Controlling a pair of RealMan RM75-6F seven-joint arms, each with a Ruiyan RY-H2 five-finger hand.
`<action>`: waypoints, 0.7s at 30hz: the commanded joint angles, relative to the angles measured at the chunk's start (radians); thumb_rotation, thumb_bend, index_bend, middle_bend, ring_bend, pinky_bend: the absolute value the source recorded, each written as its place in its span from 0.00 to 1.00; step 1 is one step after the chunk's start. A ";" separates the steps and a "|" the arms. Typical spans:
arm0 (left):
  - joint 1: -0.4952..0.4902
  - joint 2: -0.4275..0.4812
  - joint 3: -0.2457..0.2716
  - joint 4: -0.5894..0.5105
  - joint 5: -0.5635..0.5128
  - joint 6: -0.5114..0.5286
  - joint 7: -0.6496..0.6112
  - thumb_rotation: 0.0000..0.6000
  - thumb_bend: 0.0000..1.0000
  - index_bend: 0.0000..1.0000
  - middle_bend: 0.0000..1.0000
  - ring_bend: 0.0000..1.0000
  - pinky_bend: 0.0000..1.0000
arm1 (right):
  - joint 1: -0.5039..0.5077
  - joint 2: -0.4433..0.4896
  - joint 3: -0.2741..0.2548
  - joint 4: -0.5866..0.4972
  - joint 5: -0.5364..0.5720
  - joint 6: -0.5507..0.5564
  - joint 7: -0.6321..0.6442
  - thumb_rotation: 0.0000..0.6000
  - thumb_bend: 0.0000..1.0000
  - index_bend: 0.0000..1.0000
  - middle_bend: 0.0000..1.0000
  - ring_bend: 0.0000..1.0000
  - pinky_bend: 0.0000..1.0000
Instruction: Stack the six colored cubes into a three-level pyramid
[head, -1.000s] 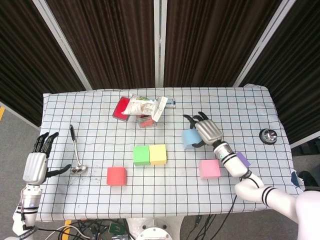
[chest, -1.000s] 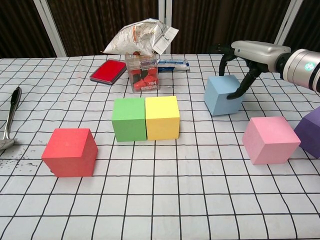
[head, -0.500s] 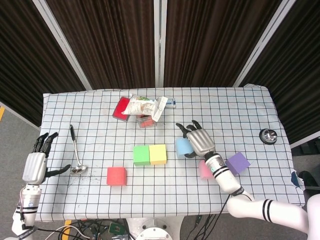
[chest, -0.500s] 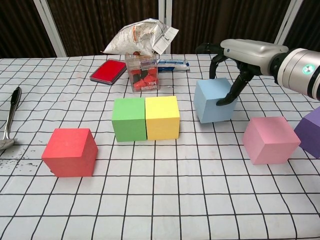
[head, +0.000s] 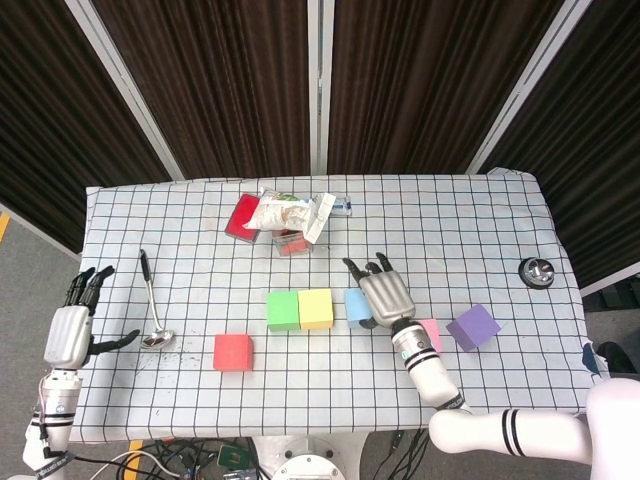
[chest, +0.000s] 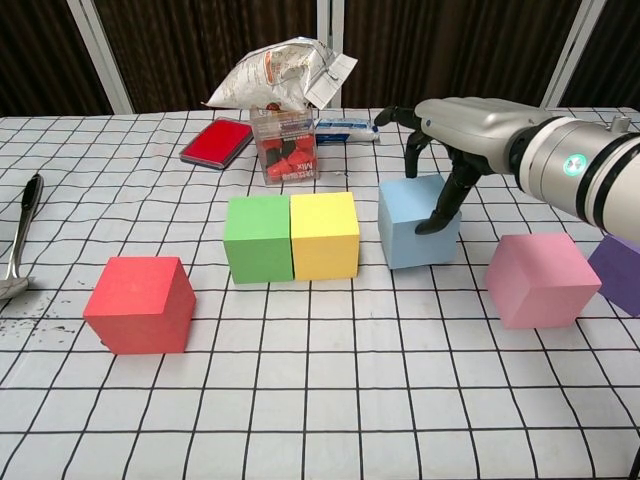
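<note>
Item: light-blue foam-like cube (chest: 418, 222), on the desk (chest: 330, 400) with its black-grid white cloth, just right of the yellow cube (chest: 324, 235), a narrow gap between them. The yellow cube touches the green cube (chest: 258, 238); the three make a near-complete base row.

Hold: right robot hand (chest: 455, 130) arched over the blue cube from above, thumb against its near face, fingers over the top and far edge. Grip appears to be a loose clasp rather than a firm squeeze.

Left robot hand (head: 72, 335): at the desk's left edge, fingers apart, holding nothing.

Remaining stock: red cube (chest: 140, 304) front left; pink cube (chest: 541, 279) and purple cube (head: 473, 326) to the right.

Handling, judged: matte, sharp-edged, probably light and slightly yielding, not fragile, not slippery. Likely slides readily on the cloth, so pushing flush suits it. For lifting, take opposite flat faces at mid-height; corners would tilt it.
</note>
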 joint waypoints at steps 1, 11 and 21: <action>0.002 -0.001 -0.002 0.003 0.000 0.001 -0.004 1.00 0.00 0.06 0.13 0.00 0.00 | 0.006 -0.020 0.004 0.014 0.016 0.012 -0.004 1.00 0.10 0.00 0.59 0.19 0.00; 0.004 -0.006 -0.005 0.017 0.000 -0.004 -0.012 1.00 0.00 0.06 0.13 0.00 0.00 | 0.013 -0.077 0.007 0.064 0.026 0.031 0.009 1.00 0.10 0.00 0.59 0.20 0.00; 0.004 -0.002 -0.009 0.015 -0.001 -0.010 -0.015 1.00 0.00 0.06 0.13 0.00 0.00 | -0.005 -0.104 -0.001 0.077 0.013 0.048 0.036 1.00 0.10 0.00 0.59 0.21 0.00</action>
